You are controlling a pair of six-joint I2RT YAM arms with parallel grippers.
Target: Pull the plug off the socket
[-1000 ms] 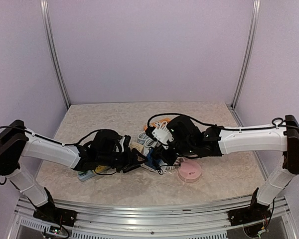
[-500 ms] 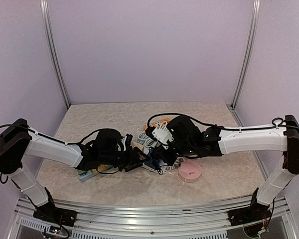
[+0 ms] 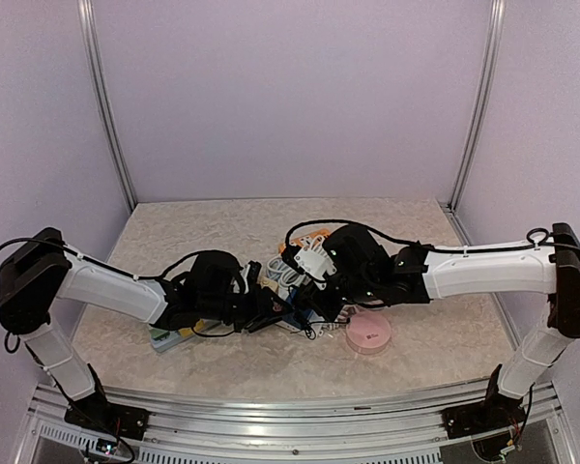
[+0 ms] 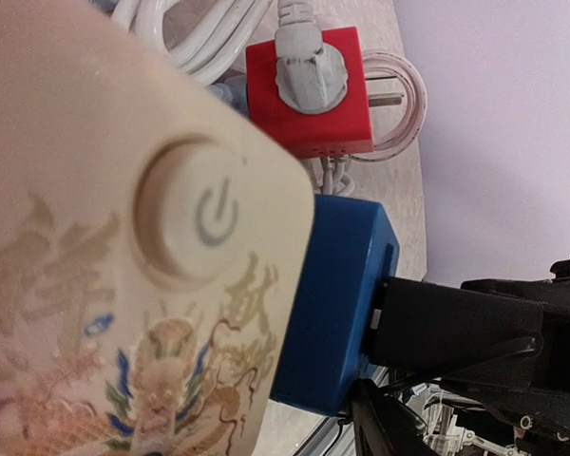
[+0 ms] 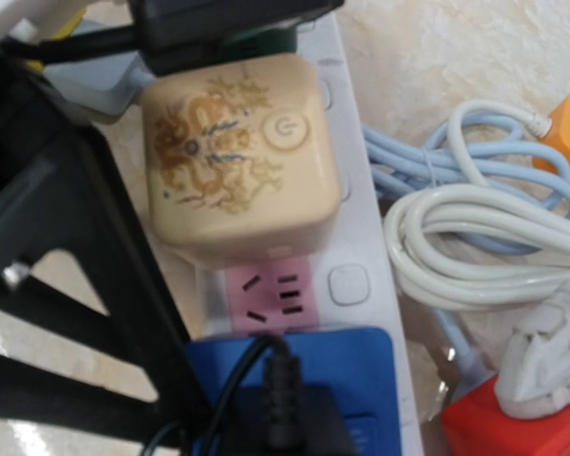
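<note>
Plug needs squeezing squarely, then pulling straight off the strip; whether left gripper or right gripper is clenched, I can't tell.

1. Top cam: high behind the arm bases, looking down over the whole table, far off.
2. Left wrist cam: jammed right against the cream dragon plug.
3. Right wrist cam: looks down on it, close. Both wrist views share that plug, blue block, red cube.

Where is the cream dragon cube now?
In the right wrist view the cream cube sits upper centre on the white power strip, beside a pink socket, the blue plug beyond that.
</note>
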